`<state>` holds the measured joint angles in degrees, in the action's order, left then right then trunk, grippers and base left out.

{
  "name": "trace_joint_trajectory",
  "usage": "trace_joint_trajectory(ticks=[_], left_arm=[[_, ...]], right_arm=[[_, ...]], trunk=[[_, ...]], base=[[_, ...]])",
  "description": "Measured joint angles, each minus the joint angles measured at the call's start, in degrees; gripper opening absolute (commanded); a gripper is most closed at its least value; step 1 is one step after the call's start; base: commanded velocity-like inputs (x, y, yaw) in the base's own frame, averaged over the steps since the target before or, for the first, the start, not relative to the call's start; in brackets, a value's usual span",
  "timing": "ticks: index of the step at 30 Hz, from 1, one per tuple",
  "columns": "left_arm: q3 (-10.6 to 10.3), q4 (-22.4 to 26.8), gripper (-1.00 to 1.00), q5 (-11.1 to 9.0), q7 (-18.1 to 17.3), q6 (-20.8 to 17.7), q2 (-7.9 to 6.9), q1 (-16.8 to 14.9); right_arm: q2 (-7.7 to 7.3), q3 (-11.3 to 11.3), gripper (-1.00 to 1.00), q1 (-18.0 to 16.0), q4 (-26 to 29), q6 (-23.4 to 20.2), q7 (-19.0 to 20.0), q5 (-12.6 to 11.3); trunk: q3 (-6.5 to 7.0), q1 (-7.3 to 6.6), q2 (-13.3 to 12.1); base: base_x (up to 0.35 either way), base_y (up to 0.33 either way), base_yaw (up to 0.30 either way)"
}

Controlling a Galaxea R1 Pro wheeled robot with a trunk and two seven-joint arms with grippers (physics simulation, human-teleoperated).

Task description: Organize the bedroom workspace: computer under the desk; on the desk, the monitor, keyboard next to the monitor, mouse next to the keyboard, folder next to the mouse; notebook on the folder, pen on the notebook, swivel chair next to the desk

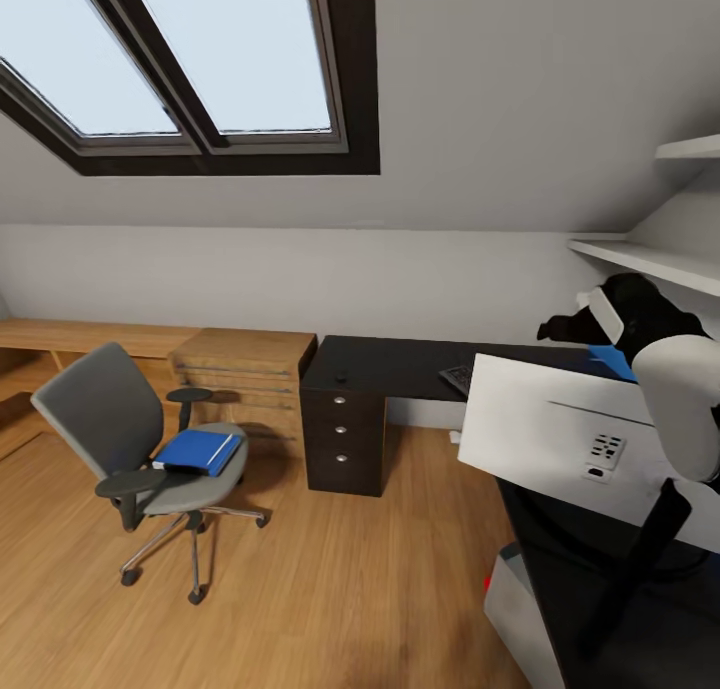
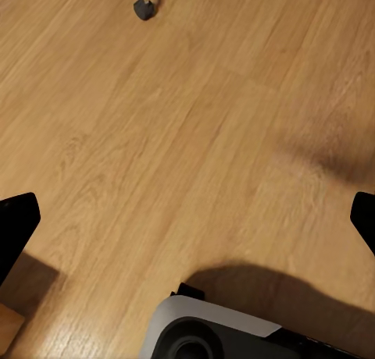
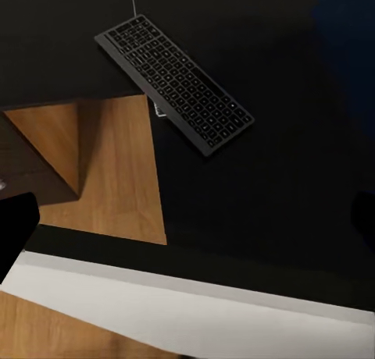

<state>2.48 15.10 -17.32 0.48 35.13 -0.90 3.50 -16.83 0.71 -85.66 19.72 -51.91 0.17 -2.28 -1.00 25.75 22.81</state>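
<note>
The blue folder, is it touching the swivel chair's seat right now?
Touching. The head view shows the folder lying flat on the swivel chair, resting on its grey seat with no gap beneath it.

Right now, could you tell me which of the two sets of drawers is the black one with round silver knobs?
The right-hand unit under the glossy black desk top; the light wooden chest of drawers stands beside it, nearer the grey swivel chair.

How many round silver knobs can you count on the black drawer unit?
3, stacked in a column on the drawer unit front: top, middle, bottom. None seems hidden.
</note>
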Motion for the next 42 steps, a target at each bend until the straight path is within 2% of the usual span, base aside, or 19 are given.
trace_joint_trajectory(ticks=[14,42], left_arm=[[0.0,0.0,1.0,0.0,0.0,0.0,0.0,0.0],[0.1,0.0,1.0,0.0,0.3,0.0,-0.01,0.0]], right_arm=[[0.04,0.0,1.0,0.1,-1.3,0.4,-0.1,0.2],[-0.02,0.0,1.0,0.1,-1.6,0.1,-0.2,1.2]], trunk=[[0.0,-0.01,0.0],[0.29,0.01,0.0]], base=[[0.124,0.173,0.0],[0.008,0.008,-0.04]])
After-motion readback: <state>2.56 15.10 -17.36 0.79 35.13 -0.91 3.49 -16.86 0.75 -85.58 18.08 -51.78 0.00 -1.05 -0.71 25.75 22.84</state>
